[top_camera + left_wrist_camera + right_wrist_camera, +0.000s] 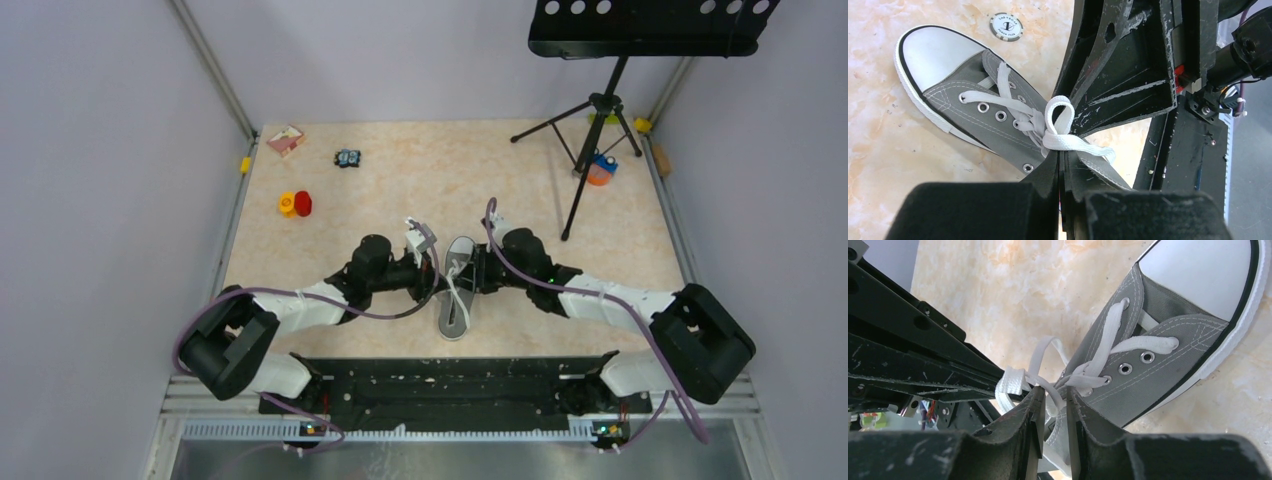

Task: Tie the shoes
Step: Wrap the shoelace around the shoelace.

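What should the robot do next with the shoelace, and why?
Probably close the right fingers on the white lace lying between them. They sit either side of it with a gap showing, while the left fingers already pinch the lace shut beside the loose loop, so nothing can be pulled tight until both sides grip.

1. We reach both arms in toward the sneaker [455,325]: left arm [300,305] from its left side, right arm [610,300] from its right side.
2. Our left gripper [1063,167] is clamped tight on the laces [1058,117].
3. Our right gripper [1053,410] has its jaws narrowly apart with lace strands between them; we cannot tell whether it grips.
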Tool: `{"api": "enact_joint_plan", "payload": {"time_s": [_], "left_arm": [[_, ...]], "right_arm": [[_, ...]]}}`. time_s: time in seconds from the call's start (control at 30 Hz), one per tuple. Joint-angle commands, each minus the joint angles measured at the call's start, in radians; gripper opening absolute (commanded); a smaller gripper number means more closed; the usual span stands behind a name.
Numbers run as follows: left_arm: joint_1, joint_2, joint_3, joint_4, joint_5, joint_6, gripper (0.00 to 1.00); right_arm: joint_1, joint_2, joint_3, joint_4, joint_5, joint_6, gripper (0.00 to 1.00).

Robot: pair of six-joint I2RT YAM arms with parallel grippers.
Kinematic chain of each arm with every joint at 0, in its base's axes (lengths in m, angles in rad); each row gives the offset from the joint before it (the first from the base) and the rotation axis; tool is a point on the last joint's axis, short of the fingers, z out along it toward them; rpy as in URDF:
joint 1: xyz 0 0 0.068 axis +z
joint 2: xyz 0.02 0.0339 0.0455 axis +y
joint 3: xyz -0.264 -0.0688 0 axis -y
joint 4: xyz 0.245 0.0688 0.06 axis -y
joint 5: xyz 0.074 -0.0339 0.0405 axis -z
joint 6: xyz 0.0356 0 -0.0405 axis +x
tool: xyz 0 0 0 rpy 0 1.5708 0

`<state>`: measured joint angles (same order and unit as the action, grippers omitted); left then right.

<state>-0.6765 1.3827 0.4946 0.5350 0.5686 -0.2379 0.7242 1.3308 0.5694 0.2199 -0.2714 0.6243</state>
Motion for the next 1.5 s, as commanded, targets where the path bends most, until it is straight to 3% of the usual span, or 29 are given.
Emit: {"api": "enact_joint_plan", "payload": {"time_s": [0.0, 0.17, 0.7, 1.1, 1.47], "left_arm": [[0.001, -0.025, 0.012, 0.023, 0.029, -0.009, 0.00], [0.001, -0.025, 0.012, 0.028, 0.031, -0.011, 0.00], [0.000, 0.003, 0.030, 0.004, -0.079, -0.033, 0.00], [-0.004, 0.051, 0.030, 0.089, -0.084, -0.118, 0.00], [-0.006, 0.044, 0.014, 0.090, 0.031, -0.085, 0.00]], "right_arm": [[0.007, 0.002, 0.057, 0.038, 0.014, -0.009, 0.22], [0.007, -0.006, 0.051, 0.030, 0.027, -0.010, 0.00], [0.013, -0.104, -0.003, -0.008, -0.001, -0.013, 0.00], [0.024, -0.094, -0.012, 0.019, -0.061, -0.006, 0.00], [0.011, -0.098, -0.011, -0.002, 0.102, 0.051, 0.00]]}}
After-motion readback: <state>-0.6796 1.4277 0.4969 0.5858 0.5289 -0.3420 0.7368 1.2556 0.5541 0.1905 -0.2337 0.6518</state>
